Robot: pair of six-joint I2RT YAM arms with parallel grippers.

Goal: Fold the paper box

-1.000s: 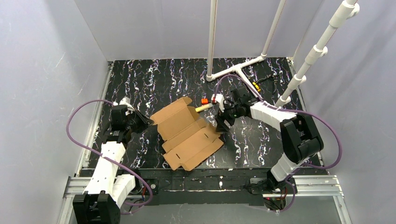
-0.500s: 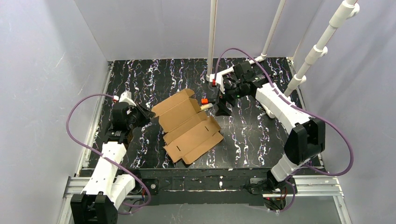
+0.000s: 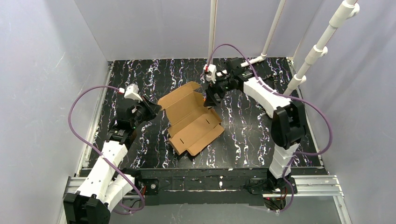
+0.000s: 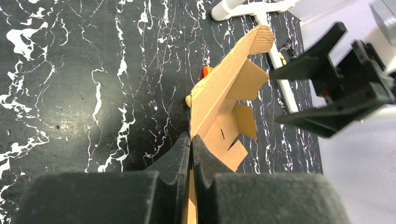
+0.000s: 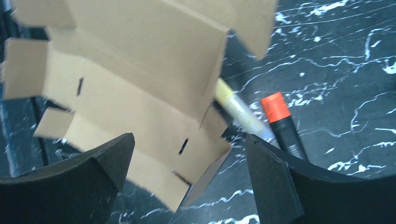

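Paper box (image 3: 191,123): unfolded brown cardboard blank, near the middle of the dark marbled worktop (image 3: 140,79), between the two arms. Its long axis runs far to near, with the near end skewed toward the right arm. The near panels with the slots lie close to flat. The far panel is tipped up off the worktop and shows almost edge-on in the left wrist view.

Left gripper (image 4: 191,140): fingers pinched together on the far-left edge of the blank, with cardboard visible between the pads. This grip carries the raised panel.

Right gripper (image 5: 189,154): jaws spread wide, holding nothing. In the top view it hangs over the far-right corner of the blank. In its wrist view the box fills the space ahead and to the left, and no contact is visible.

Other items: a yellow marker (image 5: 238,112) and an orange marker (image 5: 282,126) lie on the worktop just beside that far-right corner. The yellow one runs partly under the cardboard edge.

Judgement: folding is at an early stage, with no walls formed and no tabs in slots. The right arm is the nearer one to the free far-right flap, and the box lies toward the left of its gripper. A closing approach there would probably need to come in across the panel edge. The markers sit close enough to catch a finger.
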